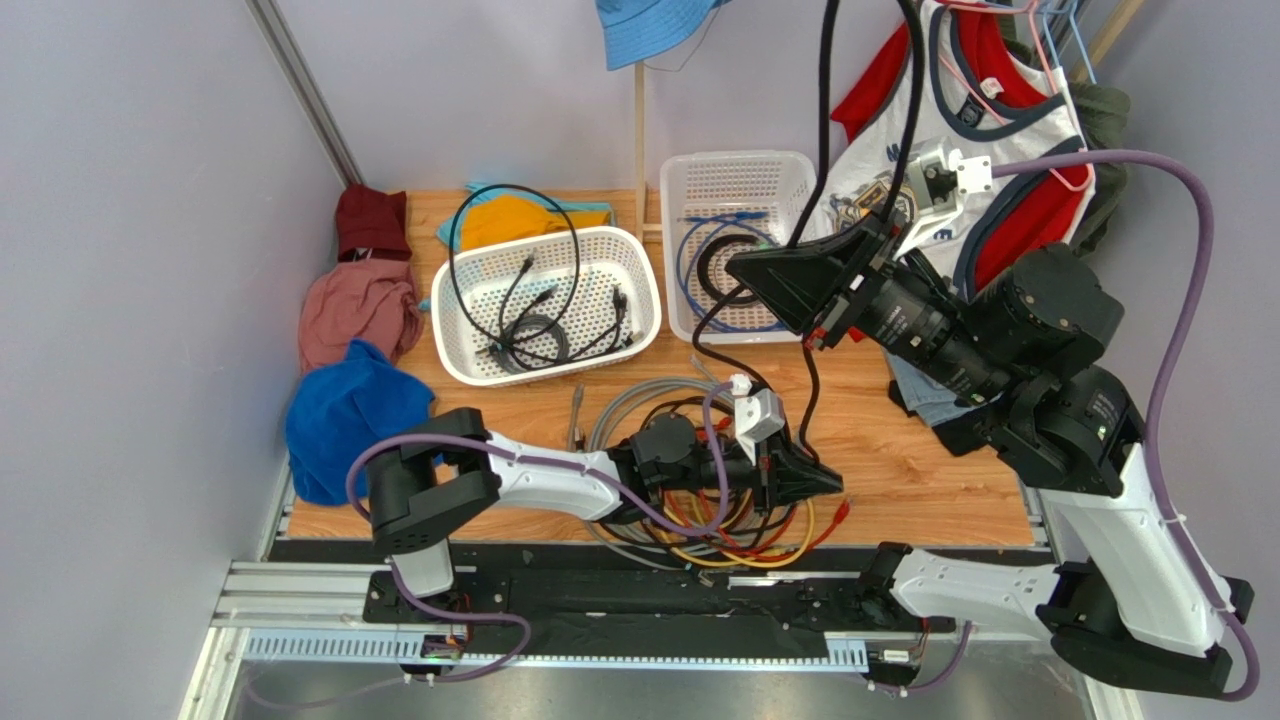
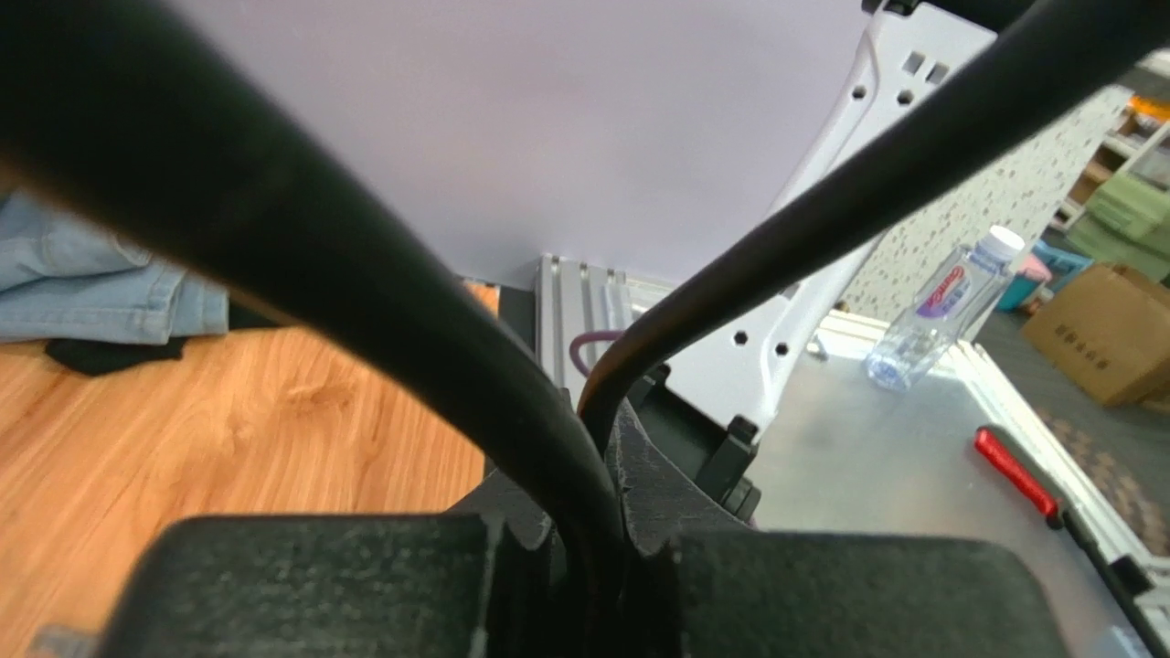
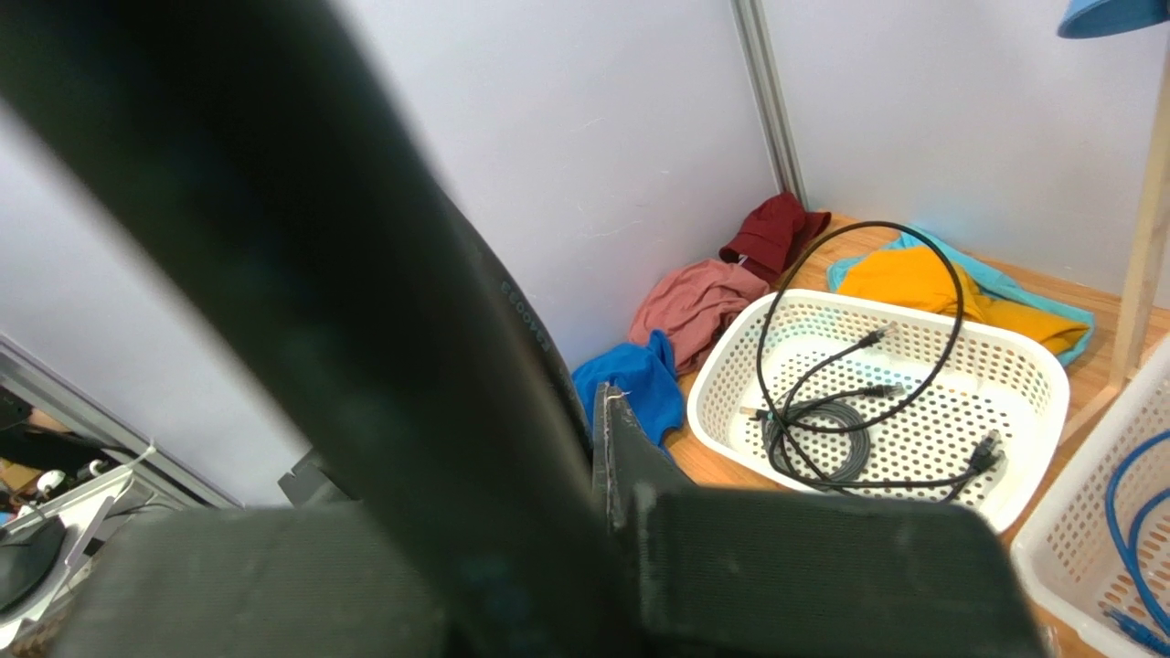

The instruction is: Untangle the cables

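Cloths: three heaps, a maroon cloth (image 1: 370, 221), a pink cloth (image 1: 355, 312) and a blue cloth (image 1: 349, 420), lie in a row just left of the left basket (image 1: 541, 369). One orange cloth (image 1: 511, 221) lies behind it.
Left basket: one, white and perforated, holding only black cords. I cannot count how many.
Tangle (image 1: 751, 533): one heap of grey, black, yellow, red and orange cords on the surface, nearward and to the right of the left basket, by the surface's near edge. The strands are too interlaced to count.
Left fingers (image 1: 804, 477): well above the tangle's right side, drawn narrow and pinching a black cable (image 1: 812, 390). The wrist view shows it wedged between them.
Black cable: one strand rises from the left fingers away from the tangle toward the right fingers (image 1: 759, 273). Its long axis runs near to far, past the right end of the left basket. Two more black strands leave the top edge of the overhead view.
Right basket (image 1: 676, 173): one, just right of the left basket, with one blue coil and one black coil.
Right fingers: raised high above the right basket, closed on a black cable that fills the wrist view. It is probably the same strand.
Deciding relation: the tangle lies below and nearward of the right fingers. The left arm is the nearer one, already above the heap. The likely next move is for the left arm to anchor while the right draws the strand along its axis.
Arms: two.
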